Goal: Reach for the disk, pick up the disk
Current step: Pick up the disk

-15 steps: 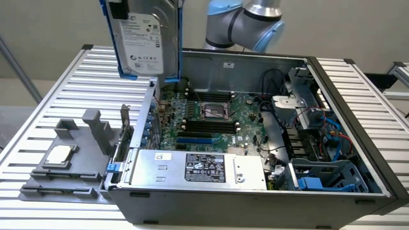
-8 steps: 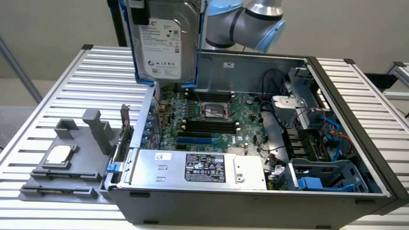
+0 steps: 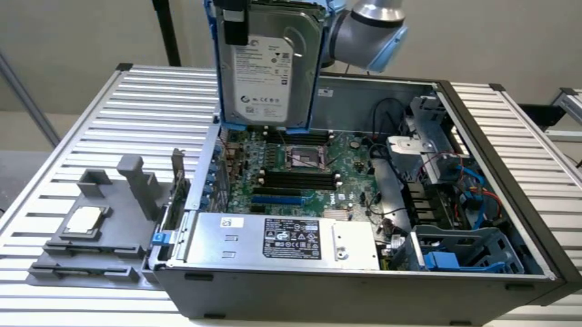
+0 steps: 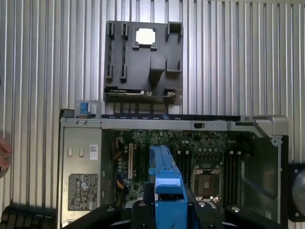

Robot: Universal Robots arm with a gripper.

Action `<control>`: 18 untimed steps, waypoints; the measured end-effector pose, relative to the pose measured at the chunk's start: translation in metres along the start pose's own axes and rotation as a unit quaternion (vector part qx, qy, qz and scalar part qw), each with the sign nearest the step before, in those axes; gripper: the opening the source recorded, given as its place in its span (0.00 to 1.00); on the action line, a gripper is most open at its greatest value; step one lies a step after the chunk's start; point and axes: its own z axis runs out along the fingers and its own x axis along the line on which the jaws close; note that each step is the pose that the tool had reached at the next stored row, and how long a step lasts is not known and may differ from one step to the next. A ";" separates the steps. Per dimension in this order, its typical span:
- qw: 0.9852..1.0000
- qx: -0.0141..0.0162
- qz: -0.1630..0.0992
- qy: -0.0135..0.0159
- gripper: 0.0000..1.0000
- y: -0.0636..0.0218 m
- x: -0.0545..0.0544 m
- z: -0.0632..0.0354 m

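Gripper (image 4: 169, 210) clamped on the disk (image 3: 270, 65), lifted clear.
Hard drive hangs upright in its blue rails, high above the open computer case (image 3: 473, 272), over the motherboard (image 3: 304, 174).

A plain pale wall (image 3: 82, 34) stands behind the ribbed metal tabletop (image 3: 100, 136), and the light seems soft and even.
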 end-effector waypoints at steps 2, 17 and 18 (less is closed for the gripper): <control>1.000 0.000 0.000 0.000 0.33 -0.0092 0.004 -0.0001; 1.000 -0.001 0.000 0.000 0.33 -0.0774 0.031 -0.0008; 1.000 -0.001 0.000 0.000 0.33 -0.0818 0.033 -0.0008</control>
